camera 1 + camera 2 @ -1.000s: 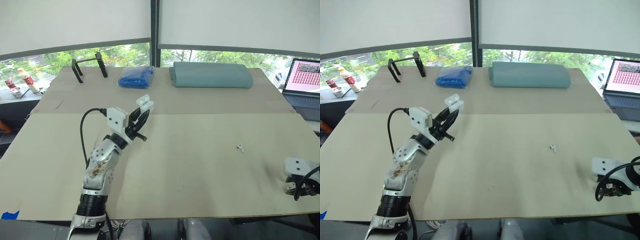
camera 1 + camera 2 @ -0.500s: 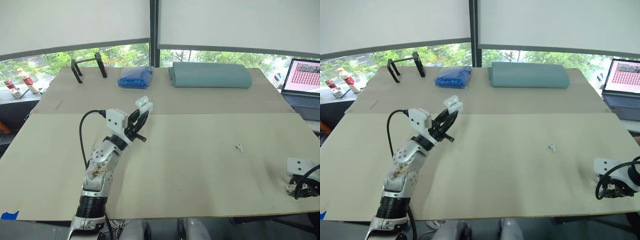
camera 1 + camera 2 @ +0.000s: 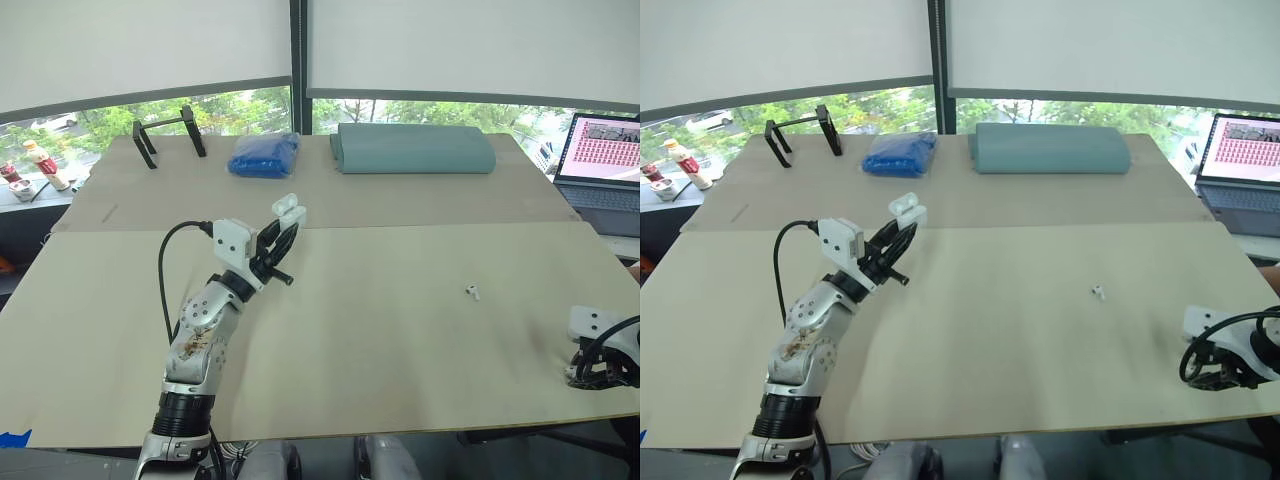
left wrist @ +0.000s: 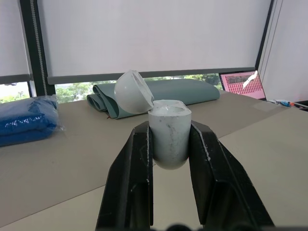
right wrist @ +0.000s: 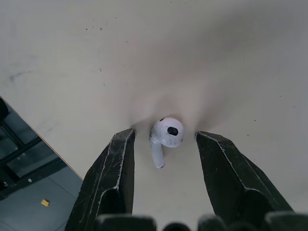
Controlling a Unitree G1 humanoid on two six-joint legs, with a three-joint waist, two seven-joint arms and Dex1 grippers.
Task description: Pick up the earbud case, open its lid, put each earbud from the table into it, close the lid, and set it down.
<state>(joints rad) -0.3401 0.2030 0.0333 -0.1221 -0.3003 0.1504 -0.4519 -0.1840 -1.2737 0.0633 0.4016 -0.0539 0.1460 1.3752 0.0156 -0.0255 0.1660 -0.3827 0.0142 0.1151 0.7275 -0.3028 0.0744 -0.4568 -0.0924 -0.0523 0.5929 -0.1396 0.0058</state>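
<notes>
My left gripper is raised over the left half of the table and shut on the white earbud case, whose lid stands flipped open. One white earbud lies loose on the table's right half. A second white earbud lies flat on the table near its front right corner. My right gripper points down over it, open, with one finger on each side and a gap to each. The right wrist sits at that corner.
A folded teal cloth, a blue plastic bag and a black metal stand line the table's far edge. A laptop stands open at the far right. The table's front edge runs close beside the right gripper.
The right gripper has turned slightly at the front right corner. The left gripper still holds the open case in the same place. The camera has panned a little.
</notes>
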